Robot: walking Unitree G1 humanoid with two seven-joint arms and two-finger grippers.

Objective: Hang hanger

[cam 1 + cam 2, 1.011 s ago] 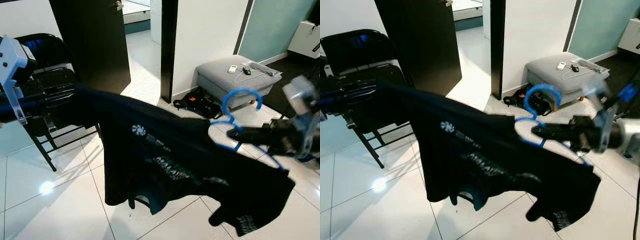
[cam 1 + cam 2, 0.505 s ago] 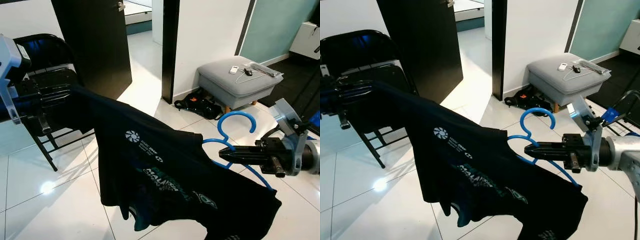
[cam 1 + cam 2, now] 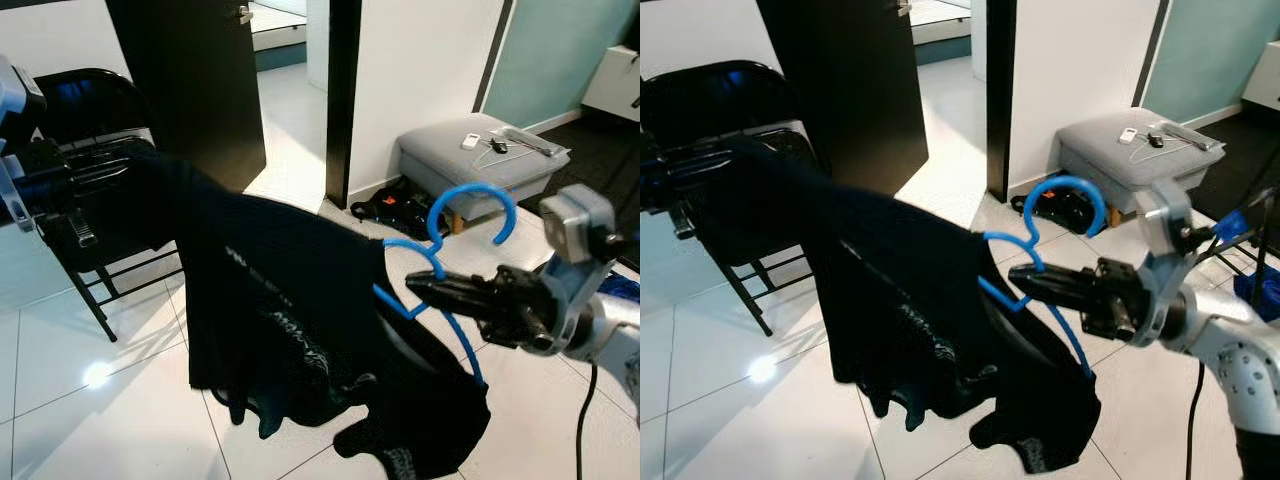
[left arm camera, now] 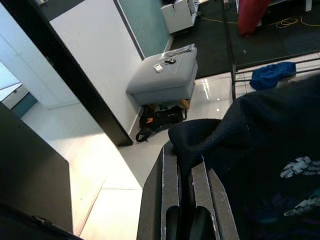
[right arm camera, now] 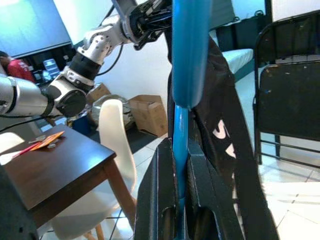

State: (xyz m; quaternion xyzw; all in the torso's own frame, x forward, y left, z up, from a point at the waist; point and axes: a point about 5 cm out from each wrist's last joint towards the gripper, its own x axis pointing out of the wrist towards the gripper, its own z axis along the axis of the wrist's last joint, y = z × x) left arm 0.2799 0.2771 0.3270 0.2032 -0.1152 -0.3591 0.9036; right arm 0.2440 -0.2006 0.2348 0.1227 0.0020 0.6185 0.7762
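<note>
In the left eye view, the right gripper (image 3: 425, 290) reaches in from the right with its two black fingers clamped on the neck of a blue hanger (image 3: 447, 240), whose hook curls upward just above the fingertips while its lower bar slopes down beneath them. A black T-shirt (image 3: 290, 320) is draped on the hanger and stretches across to the left gripper (image 3: 95, 175), which pinches the far end of the cloth up near a black folding chair (image 3: 90, 120); the garment sags between the two arms over the white tiled floor (image 3: 110, 420). Behind stand a dark door (image 3: 190, 80) and a grey ottoman (image 3: 480, 165), with a black bag (image 3: 395, 208) lying on the floor beside the ottoman. The right eye view shows the same arrangement, the hanger's hook rising clear of the shirt and the shirt's hem hanging well below the right gripper. In the left wrist view, the left gripper's fingers (image 4: 165, 185) are closed on a fold of the black fabric, which bunches over their tips. In the right wrist view, the blue bar of the hanger runs straight up between the right gripper's closed fingers (image 5: 162, 180), the shirt hanging just beyond it, with a brown table (image 5: 50, 165) and a white chair (image 5: 112, 145) in the background.
</note>
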